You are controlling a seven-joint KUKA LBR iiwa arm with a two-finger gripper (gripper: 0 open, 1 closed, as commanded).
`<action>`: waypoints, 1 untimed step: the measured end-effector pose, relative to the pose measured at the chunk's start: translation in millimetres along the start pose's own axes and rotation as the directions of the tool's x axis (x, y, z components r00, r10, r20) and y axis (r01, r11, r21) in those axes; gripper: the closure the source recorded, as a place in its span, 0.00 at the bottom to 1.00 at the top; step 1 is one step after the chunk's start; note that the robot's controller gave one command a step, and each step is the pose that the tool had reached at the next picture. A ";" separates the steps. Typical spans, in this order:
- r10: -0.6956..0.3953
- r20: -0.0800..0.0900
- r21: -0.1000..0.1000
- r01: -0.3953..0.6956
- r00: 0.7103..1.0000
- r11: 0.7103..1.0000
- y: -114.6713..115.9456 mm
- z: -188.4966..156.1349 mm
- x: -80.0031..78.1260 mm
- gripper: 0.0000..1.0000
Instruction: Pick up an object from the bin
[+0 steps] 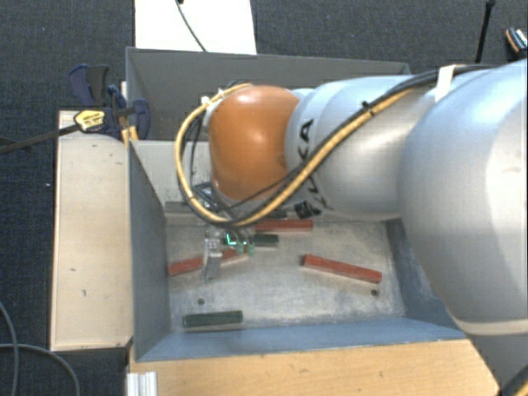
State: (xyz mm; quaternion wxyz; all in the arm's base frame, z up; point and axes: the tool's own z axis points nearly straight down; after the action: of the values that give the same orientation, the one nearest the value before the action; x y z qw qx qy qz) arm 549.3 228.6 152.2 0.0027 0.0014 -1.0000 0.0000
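Since the arm [371, 155] comes in from the right and its orange wrist cover [247, 139] sits over the back-left part of the bin [148, 246], the gripper [213, 262] is down at the floor left of centre, right on the middle of a thin red stick [186, 266] that lies slightly slanted, one end near the left wall. Can't tell if the gripper is apart or together, the wrist and cable loop [186, 163] mask it from above, so not calling a grasp. My read: mid-stick placement is deliberate, a long thin part lifts level from its centre and tips if caught near an end. A short dark green piece [266, 239] lies just beside the gripper on its right, close enough to get nudged. Rest is spread out, not heaped: a second red stick [293, 225] partly under the arm toward the back, a third red stick [340, 269] well apart on the right with a small dark bit [374, 291] near its right end, a dark flat bar [213, 320] near the front wall. Target stick lies flat on the floor, so the pick isn't done yet
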 end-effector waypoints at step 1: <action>-0.294 0.002 0.001 0.294 0.956 0.956 8.5 83.5 -20.7 0.00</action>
State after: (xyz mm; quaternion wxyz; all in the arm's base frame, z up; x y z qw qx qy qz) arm 569.5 237.2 68.6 0.0015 0.1500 -0.9887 0.0002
